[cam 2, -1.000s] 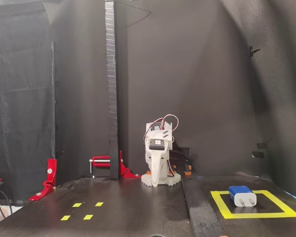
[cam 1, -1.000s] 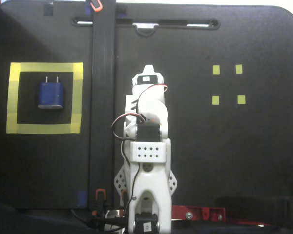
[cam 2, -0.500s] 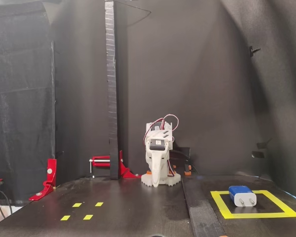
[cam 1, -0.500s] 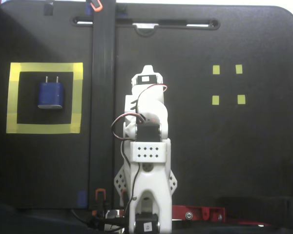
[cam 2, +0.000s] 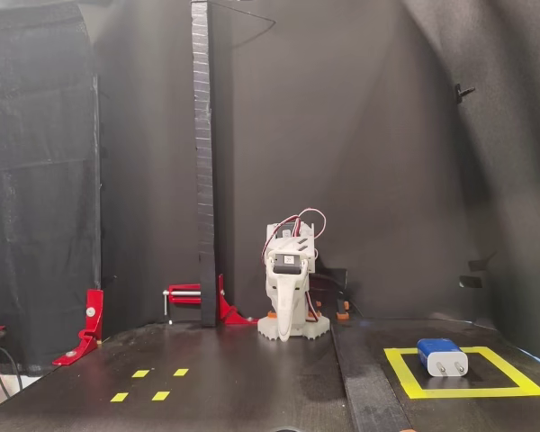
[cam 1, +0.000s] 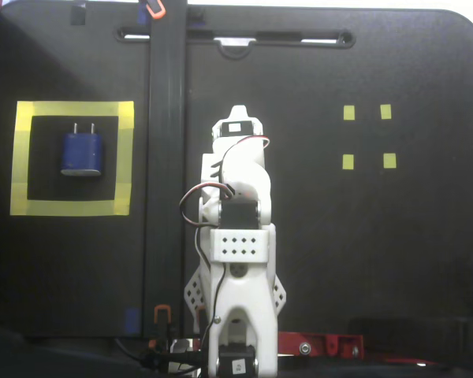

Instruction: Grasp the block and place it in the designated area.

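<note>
Blue block (cam 1: 82, 152): one, inside yellow designated area (cam 1: 126, 157) | four small tape squares (cam 1: 367, 136) (apart) | hand state: empty

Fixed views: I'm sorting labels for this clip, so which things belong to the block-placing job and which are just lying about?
Job things:
- blue block, lying inside the tape square
- yellow tape square
- arm's gripper, folded near its base

Just there:
- four small yellow tape squares
- red clamps
- black upright post
</note>
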Available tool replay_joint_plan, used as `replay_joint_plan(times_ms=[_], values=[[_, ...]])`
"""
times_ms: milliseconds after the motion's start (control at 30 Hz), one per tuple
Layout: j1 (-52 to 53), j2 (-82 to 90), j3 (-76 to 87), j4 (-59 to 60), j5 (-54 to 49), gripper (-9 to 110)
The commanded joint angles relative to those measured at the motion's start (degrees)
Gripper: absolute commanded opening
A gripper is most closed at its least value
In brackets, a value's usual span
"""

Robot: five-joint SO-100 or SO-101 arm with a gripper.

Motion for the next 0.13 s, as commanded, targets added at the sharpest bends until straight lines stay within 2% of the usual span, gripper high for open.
replay_joint_plan(times_ms=[0,100], values=[[0.1,0.6,0.4,0.2,-0.2,0],[0.1,0.6,0.4,0.2,-0.2,0]])
